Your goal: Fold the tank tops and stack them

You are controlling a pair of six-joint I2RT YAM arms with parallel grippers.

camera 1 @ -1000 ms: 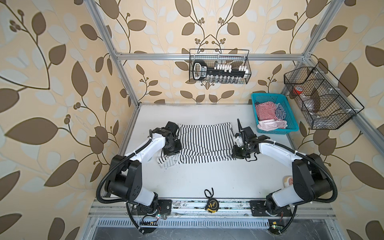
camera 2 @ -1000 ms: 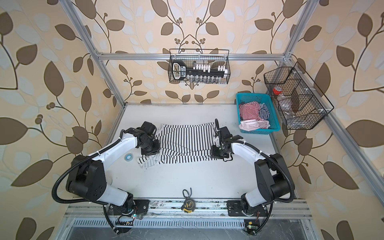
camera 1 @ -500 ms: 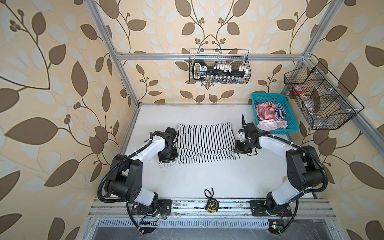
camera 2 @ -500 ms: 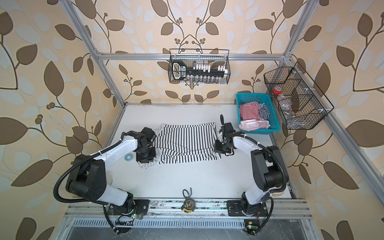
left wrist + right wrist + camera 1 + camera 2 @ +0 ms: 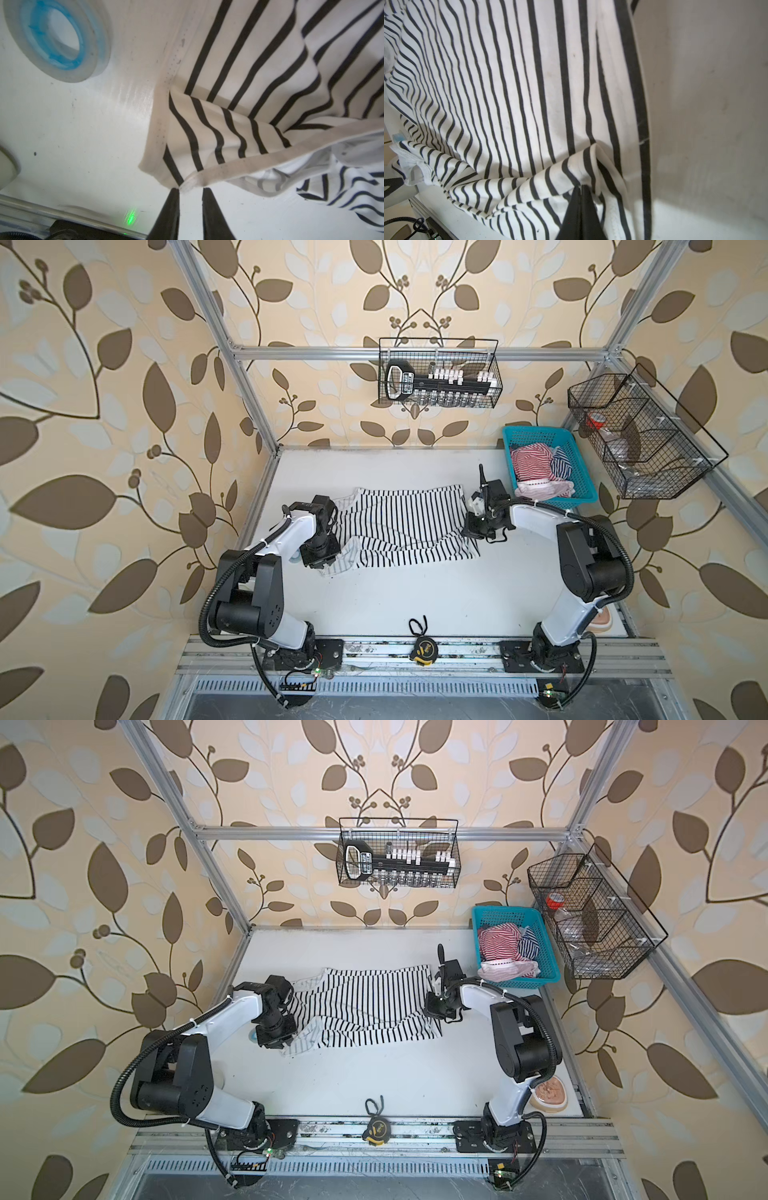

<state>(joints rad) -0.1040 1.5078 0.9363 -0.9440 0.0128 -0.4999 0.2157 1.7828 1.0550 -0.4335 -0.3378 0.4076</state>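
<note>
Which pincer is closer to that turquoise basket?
The right. The right pincer sits near the basket, pinching the black-striped top; the left pincer is at the top's far end.

A white desk [image 5: 395,605] fills the middle of both top views, walled by beige wallpaper [image 5: 104,448] with brown leaves. A turquoise mesh basket [image 5: 538,432] sits at the desk's upper right corner, near a black wire rack [image 5: 660,483]. Another wire basket [image 5: 436,339] hangs at upper centre. A yellow-and-black tape measure [image 5: 420,649] lies at lower centre and a pinkish round object [image 5: 550,1094] at lower right. A clear tape roll [image 5: 56,39] lies flat on the desk.
</note>
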